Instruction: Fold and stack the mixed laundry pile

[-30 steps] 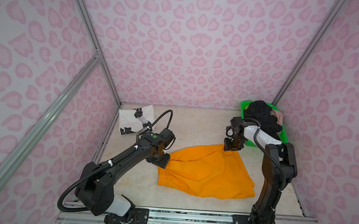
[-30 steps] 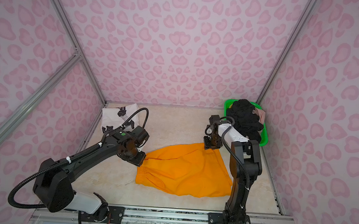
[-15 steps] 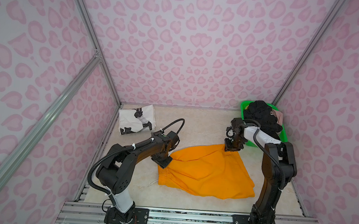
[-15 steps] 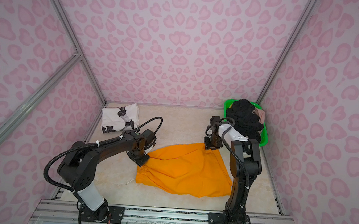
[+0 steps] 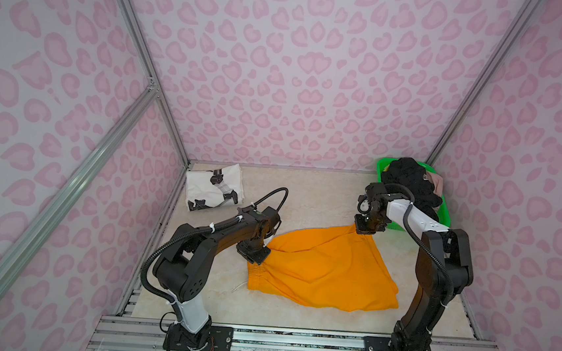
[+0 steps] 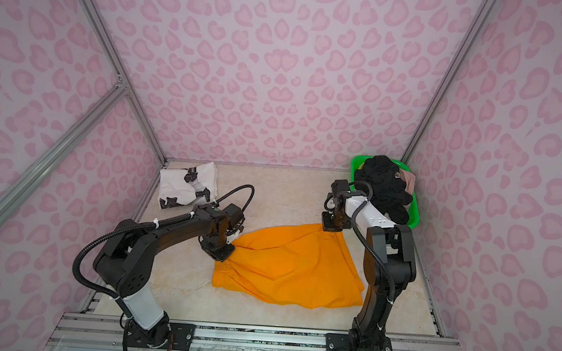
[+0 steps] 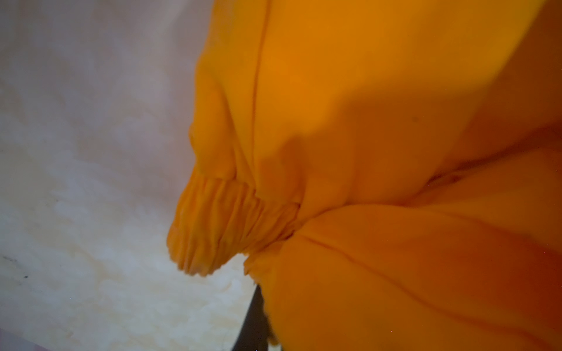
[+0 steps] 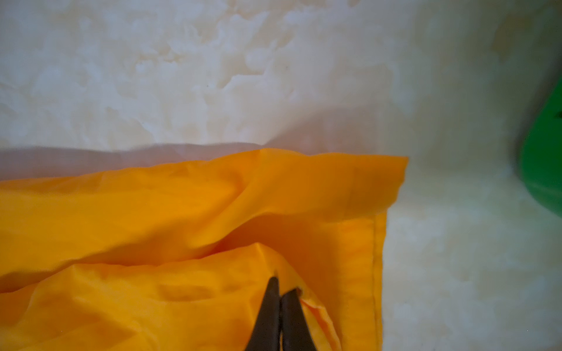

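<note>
The bright orange shorts point(image 5: 323, 272) point(image 6: 289, 266) lie spread on the table. My left gripper point(image 5: 256, 255) point(image 6: 220, 252) is shut on their gathered waistband point(image 7: 225, 221) at the left corner; one dark finger point(image 7: 252, 322) shows beside the cloth, the other is hidden. My right gripper point(image 5: 364, 229) point(image 6: 332, 226) point(image 8: 281, 291) is shut on a fold of the shorts point(image 8: 182, 212) near their far right hem corner. A folded white T-shirt with black print point(image 5: 213, 186) point(image 6: 187, 189) lies at the back left.
A green basket point(image 5: 443, 209) point(image 6: 414, 211) point(image 8: 544, 158) stands in the back right corner, just behind the right gripper. It holds a black knit piece point(image 5: 409, 183) point(image 6: 383, 184) and a beige-pink piece point(image 5: 437, 181) point(image 6: 409, 178). Pink patterned walls enclose the table.
The left arm's elbow swung in towards its base while its gripper settled on the waistband corner and shut. The right gripper stayed at the far hem corner and shut on the cloth.
</note>
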